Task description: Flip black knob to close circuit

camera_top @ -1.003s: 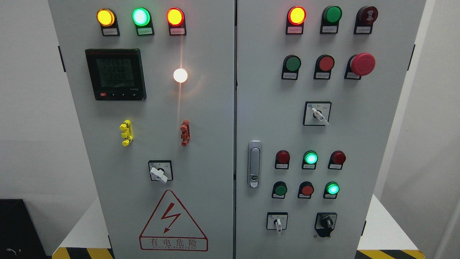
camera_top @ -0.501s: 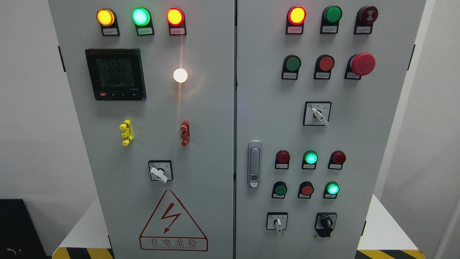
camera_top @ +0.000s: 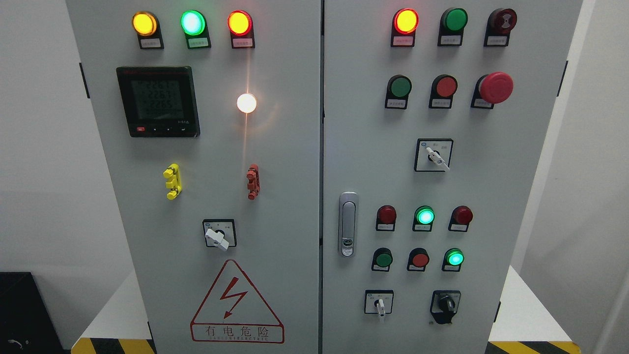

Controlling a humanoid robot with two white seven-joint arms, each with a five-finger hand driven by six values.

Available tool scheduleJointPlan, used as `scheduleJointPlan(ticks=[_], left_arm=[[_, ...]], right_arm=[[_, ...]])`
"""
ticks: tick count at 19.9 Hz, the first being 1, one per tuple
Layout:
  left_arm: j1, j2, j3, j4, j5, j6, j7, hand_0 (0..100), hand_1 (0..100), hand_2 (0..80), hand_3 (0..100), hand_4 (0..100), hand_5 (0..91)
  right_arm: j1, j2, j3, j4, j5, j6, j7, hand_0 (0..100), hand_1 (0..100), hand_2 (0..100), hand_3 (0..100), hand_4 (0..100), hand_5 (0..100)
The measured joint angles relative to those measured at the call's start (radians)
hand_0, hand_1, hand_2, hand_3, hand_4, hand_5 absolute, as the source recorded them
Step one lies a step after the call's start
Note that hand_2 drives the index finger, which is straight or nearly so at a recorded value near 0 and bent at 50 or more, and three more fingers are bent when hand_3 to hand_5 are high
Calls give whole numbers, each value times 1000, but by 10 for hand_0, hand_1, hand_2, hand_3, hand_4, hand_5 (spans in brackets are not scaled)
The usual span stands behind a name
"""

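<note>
Black knob (camera_top: 446, 304) low on right door (camera_top: 516, 196), apparently pointing up — neither hand in view, untouched

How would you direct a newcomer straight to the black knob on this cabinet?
Take the cabinet's right door and follow it down to the bottom row. The black knob sits at that row's right end, beside a white-handled switch; it alone is entirely black.
</note>
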Motion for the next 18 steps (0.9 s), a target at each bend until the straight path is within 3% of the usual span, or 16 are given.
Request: scheduleJointPlan(ticks=[18], left_arm=[[0,0,0,0,0,0,0,120,556,0,0,0,0]], right_arm=[[-148,6,-34,-115,55,25,112,0,0,910,1000,933,940]])
